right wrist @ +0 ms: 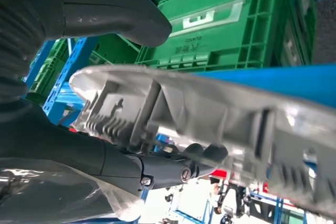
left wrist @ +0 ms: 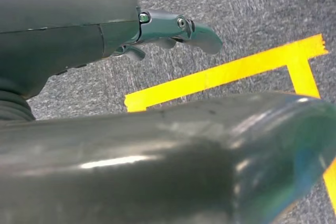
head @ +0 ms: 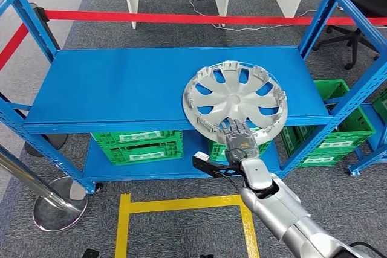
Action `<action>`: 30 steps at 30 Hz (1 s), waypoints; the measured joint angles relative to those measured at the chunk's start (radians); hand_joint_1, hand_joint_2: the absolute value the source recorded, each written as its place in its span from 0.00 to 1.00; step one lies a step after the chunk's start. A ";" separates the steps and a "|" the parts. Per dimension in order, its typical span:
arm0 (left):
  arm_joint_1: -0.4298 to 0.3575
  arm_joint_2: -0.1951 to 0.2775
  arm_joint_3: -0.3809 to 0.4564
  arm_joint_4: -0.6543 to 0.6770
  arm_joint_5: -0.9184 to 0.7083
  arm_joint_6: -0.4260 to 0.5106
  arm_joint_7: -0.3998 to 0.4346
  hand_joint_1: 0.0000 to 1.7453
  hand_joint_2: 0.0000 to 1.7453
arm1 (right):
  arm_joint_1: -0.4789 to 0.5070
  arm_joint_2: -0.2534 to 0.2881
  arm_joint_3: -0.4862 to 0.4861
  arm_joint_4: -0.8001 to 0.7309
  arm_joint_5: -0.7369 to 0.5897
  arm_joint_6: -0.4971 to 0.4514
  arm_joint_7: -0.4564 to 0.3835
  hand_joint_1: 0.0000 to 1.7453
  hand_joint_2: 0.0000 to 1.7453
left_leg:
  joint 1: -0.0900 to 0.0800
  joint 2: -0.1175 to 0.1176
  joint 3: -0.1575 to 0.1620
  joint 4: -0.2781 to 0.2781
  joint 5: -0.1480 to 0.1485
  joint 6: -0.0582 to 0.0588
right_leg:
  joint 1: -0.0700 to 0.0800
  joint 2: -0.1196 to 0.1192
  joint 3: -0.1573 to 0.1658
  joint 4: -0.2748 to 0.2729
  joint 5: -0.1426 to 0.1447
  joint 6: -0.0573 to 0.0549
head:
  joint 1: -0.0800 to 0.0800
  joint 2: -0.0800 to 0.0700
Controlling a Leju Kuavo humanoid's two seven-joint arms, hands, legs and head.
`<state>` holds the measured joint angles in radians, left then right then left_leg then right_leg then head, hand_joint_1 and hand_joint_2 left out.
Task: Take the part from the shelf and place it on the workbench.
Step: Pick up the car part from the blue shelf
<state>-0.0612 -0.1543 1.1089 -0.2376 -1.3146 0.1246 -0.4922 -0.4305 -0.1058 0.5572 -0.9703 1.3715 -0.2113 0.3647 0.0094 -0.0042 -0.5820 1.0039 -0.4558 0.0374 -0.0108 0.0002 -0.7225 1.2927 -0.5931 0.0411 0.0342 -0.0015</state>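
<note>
A silver wheel cover (head: 235, 101) lies on the top deck of the blue shelf (head: 114, 89), near its front right, with its near rim jutting out past the front edge. The right hand (head: 237, 137) is at that overhanging rim: in the right wrist view the thumb (right wrist: 118, 14) is held clear of one face of the rim and darker fingers (right wrist: 174, 166) curl against the other, ribbed face, so the hand is still open around the wheel cover's edge. The left hand (left wrist: 174, 30) hangs over the grey carpet and a yellow floor marking (left wrist: 222, 74), fingers loosely extended with nothing in them. The part looks like thin moulded plastic: light, fairly stiff across the disc, but springy at the rim and smooth on its painted face, so it could twist or slip in a one-sided pinch. The clips and ribs around the inside of the rim look the most breakable bits. The overhanging rim is probably the best hold, fingers bedded among the ribs, and the cover kept level while it is drawn off the deck. Green crates (head: 136, 146) sit on the lower shelf.
</note>
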 joint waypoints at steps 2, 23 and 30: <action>0.000 -0.001 -0.001 0.000 0.000 0.000 0.001 0.00 0.00 | -0.005 0.002 -0.005 0.008 0.003 0.000 0.002 0.00 1.00 | 0.000 -0.002 0.002 0.001 -0.001 -0.002 | 0.000 0.000 0.049 -0.106 0.067 -0.004 | 0.000 0.000; -0.002 -0.001 -0.006 0.005 0.005 0.003 0.004 0.00 0.00 | -0.039 0.037 -0.056 0.081 -0.001 -0.073 0.009 1.00 1.00 | -0.004 -0.001 -0.005 0.009 -0.004 -0.025 | 0.005 0.001 0.142 -0.291 0.122 -0.022 | -0.006 0.000; -0.001 -0.001 -0.014 0.005 0.010 0.006 0.001 0.00 0.00 | -0.030 0.038 -0.076 0.081 -0.015 -0.089 -0.010 1.00 1.00 | 0.001 0.001 -0.001 -0.001 0.004 -0.003 | 0.000 0.001 -0.005 0.003 -0.003 0.000 | -0.001 0.000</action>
<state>-0.0625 -0.1552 1.0952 -0.2323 -1.3045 0.1308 -0.4914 -0.4601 -0.0679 0.4814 -0.8893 1.3562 -0.3008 0.3546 0.0107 -0.0032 -0.5833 1.0032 -0.4518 0.0344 -0.0113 0.0009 -0.7273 1.2961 -0.5964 0.0411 0.0335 -0.0015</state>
